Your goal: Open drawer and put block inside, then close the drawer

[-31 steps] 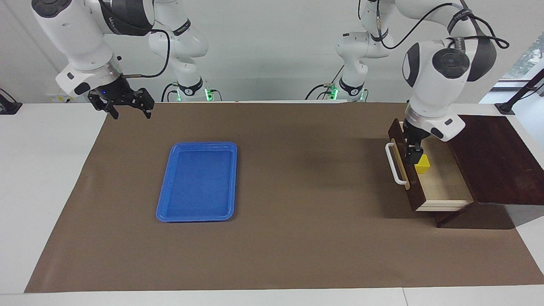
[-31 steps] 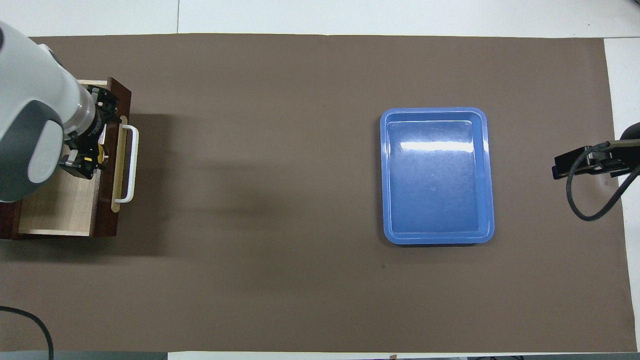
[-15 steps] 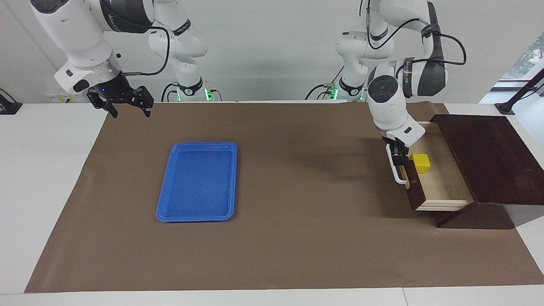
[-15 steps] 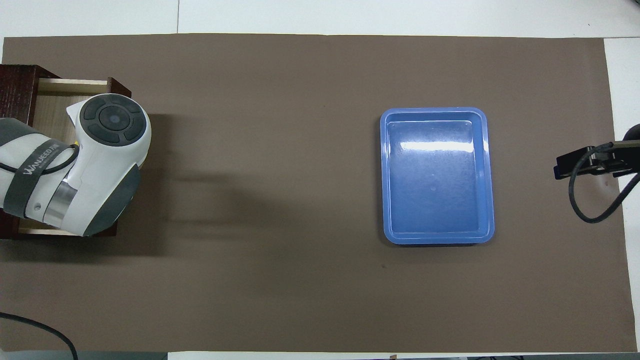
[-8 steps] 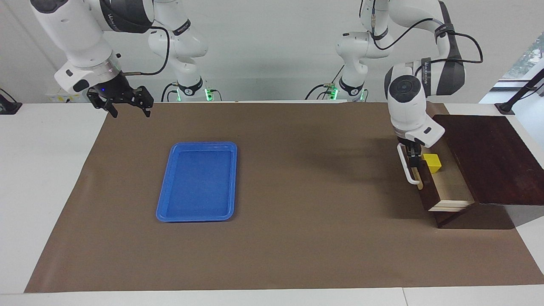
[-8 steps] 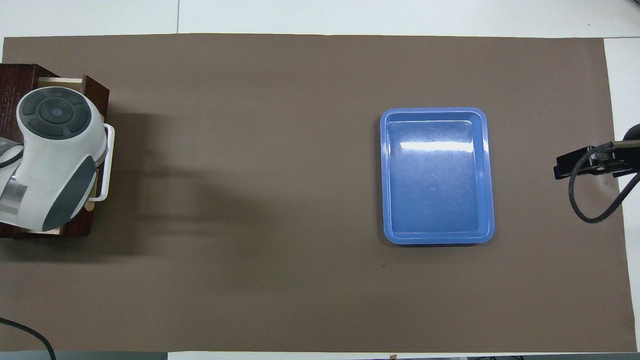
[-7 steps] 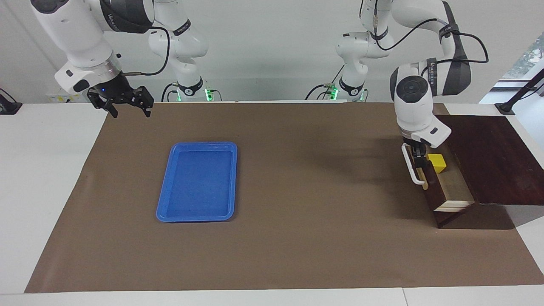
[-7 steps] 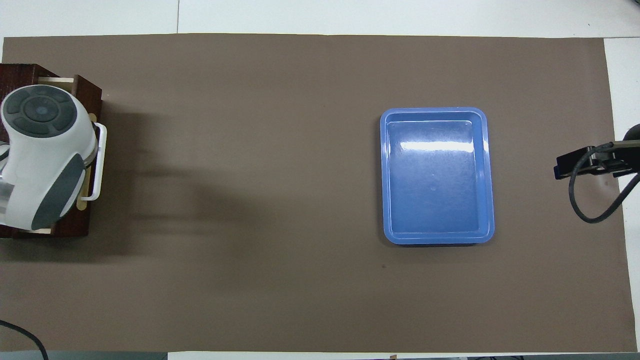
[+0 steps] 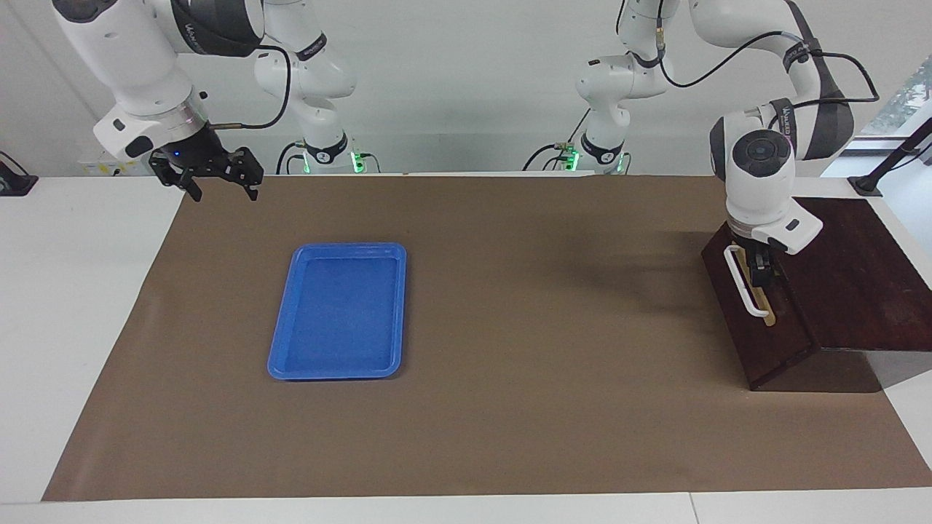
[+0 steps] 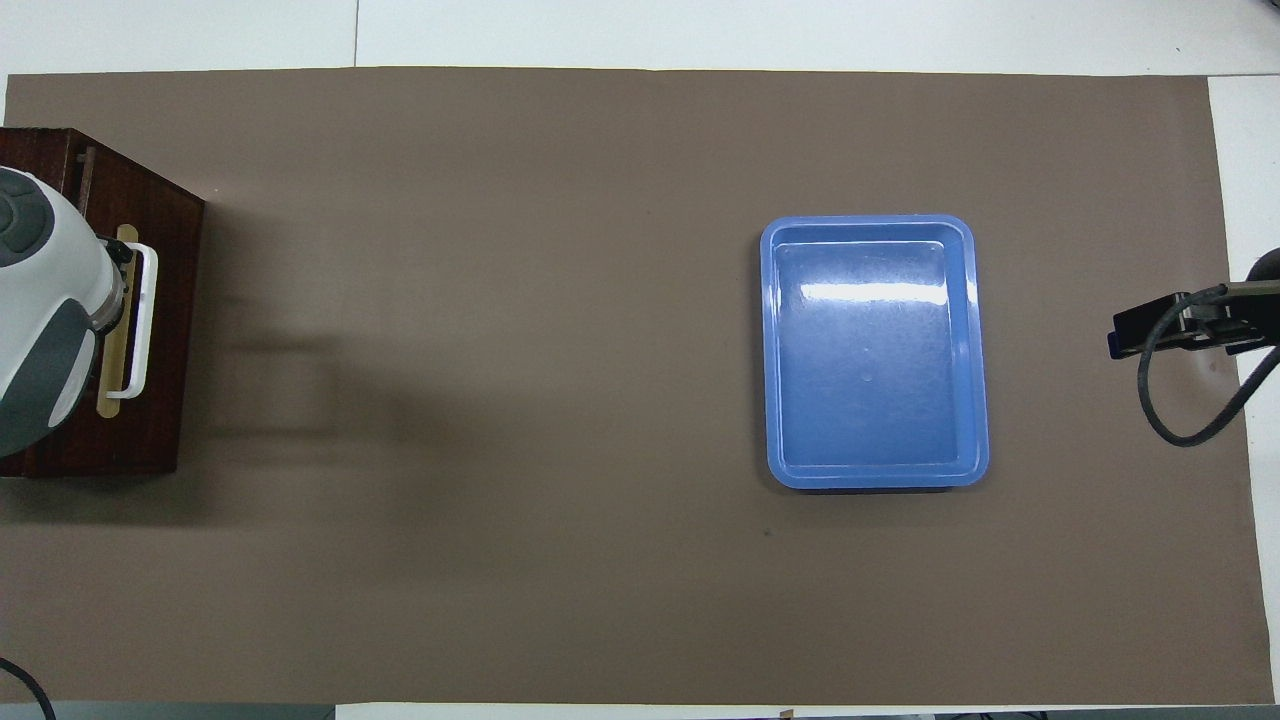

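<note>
The drawer (image 9: 757, 331) of the dark brown box (image 9: 852, 269) stands pushed in, its front flush with the box at the left arm's end of the table. My left gripper (image 9: 761, 271) hangs down from its white wrist, right at the white bar handle (image 9: 744, 291), against the tan strip. In the overhead view the wrist leaves the whole handle (image 10: 140, 320) showing. The block is hidden. My right gripper (image 9: 224, 191) hangs open and empty over the mat's edge at the right arm's end, and that arm waits.
A flat blue tray (image 9: 338, 311) lies empty on the brown mat (image 9: 510, 407), toward the right arm's end, seen also from overhead as the tray (image 10: 875, 350). White table borders surround the mat.
The left arm has pushed the drawer in from half open to fully in. The yellow block, visible in the drawer before, is out of sight. The right arm has stayed still.
</note>
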{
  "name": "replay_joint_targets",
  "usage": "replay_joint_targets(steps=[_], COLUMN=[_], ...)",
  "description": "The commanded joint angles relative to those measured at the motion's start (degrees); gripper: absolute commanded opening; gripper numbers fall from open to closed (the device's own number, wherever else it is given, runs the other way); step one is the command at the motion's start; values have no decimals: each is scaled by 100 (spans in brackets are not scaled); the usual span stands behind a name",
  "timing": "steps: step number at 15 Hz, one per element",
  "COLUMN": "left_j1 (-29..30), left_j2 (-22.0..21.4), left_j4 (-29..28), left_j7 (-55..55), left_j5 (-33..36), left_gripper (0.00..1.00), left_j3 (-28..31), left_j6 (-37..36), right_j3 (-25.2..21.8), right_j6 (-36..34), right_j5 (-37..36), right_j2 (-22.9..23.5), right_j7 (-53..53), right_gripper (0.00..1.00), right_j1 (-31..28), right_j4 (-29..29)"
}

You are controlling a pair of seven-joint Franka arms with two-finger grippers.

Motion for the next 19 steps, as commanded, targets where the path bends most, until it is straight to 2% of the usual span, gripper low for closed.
replay_joint_targets(steps=[1,4,9,12,17,19], left_j1=[65,4,-287,-287,-295,-295], left_j2=[-80,-80,-194,-536,-835,-950], left_j4=[-123,87,553,615,800,809], left_j7=[116,186,422,1325,3171,3944], left_j5=[152,12,-1085,-1981,-2957,-3144], left_gripper=[100,100,100,100,100,100], left_j3=[-4,-39,-74,-100,-136,-144], left_j6=[56,-119,-621,-691,-981,-1200], right_j3=[65,65,65,65,65,65], right_j6=[-28,-28,-28,-28,-28,-28], right_j5=[-105,-105,-105,-105,-105,-105], right_j2=[-91,-91,-91,-91,-91,-91], right_j7=[80,80,80,80,80,80], right_gripper=[100,100,100,100,100,100], right_j1=[-59,-59,-59,-59,-59,-59], right_j4=[-73,-73,-73,-73,-73,-73])
